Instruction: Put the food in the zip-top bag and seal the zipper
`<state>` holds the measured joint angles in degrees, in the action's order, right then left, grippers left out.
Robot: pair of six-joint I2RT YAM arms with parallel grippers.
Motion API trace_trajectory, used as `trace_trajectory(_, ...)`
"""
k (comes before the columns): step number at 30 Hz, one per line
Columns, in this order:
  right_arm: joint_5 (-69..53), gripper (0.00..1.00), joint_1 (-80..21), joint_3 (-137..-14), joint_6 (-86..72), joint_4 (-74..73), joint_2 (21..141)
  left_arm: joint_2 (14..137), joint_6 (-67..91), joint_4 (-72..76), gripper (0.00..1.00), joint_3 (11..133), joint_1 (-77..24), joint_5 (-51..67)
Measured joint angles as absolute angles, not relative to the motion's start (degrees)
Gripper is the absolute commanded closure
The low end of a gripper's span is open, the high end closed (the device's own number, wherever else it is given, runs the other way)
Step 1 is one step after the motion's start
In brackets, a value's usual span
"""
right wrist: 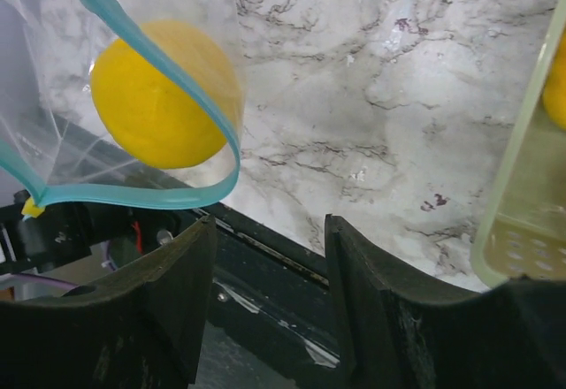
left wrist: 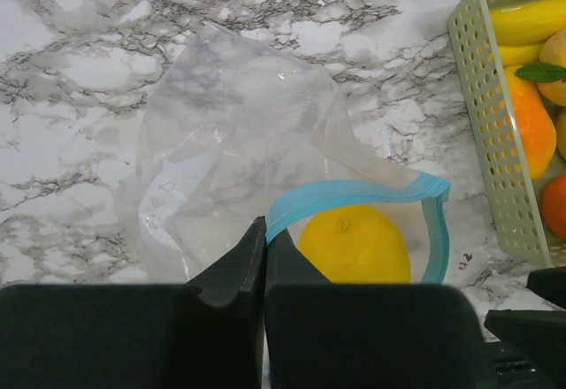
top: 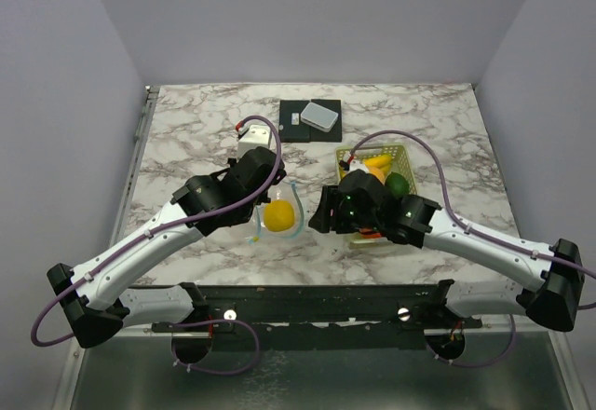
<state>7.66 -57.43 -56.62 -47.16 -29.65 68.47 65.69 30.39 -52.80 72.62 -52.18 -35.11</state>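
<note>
1. Bag [left wrist: 230, 133]: clear and crumpled, lying on the marble worktop [top: 186, 130] between the two arms, left of the basket. Its mouth gapes in a loop.
2. Zipper [left wrist: 354, 188]: the light blue strip round the mouth, unsealed. Its two sides stand apart, which leaves a way in for the fruit.
3. Yellow fruit [left wrist: 354, 243]: one round piece, inside the bag just behind the zipper.
4. Left pincer [left wrist: 263, 230]: closed tight on the bag partway along one side of the zipper, apparently to keep the mouth lifted and open for loading.
5. Right pincer [right wrist: 270, 230]: jaws partly apart with nothing between them. It hovers just right of the bag's mouth, between bag and basket.
6. Basket [left wrist: 482, 124]: pale and slotted, near the bag on its right, so each carry is short. It holds the other fruit [left wrist: 531, 124], yellow, orange and one dark green piece. Loading looks barely begun, and sealing is not yet due.
</note>
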Motion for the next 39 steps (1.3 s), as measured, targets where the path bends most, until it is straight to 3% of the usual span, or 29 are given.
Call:
trace_trajectory(8, 5.9, 0.5, -57.5, -56.6, -50.0, -25.3, 73.9, 65.7, 30.4, -52.8, 1.0, 72.6, -52.2, -35.1)
trace_trajectory(21, 6.0, 0.68, -57.4, -58.2, -51.4, -23.0, 79.8, 65.9, 30.4, -52.8, 1.0, 72.6, -52.2, -34.9)
trace_trajectory(28, 6.0, 0.99, -57.5, -59.9, -51.4, -22.4, 81.1, 65.9, 30.4, -52.7, 1.0, 72.6, -52.2, -34.7)
trace_trajectory(35, 6.2, 0.98, -57.5, -61.8, -50.7, -22.3, 80.7, 65.9, 30.4, -52.7, 1.0, 72.6, -52.2, -34.7)
trace_trajectory(39, 6.5, 0.68, -57.5, -62.0, -50.4, -22.5, 80.3, 65.9, 30.4, -52.7, 1.0, 72.6, -52.2, -34.7)
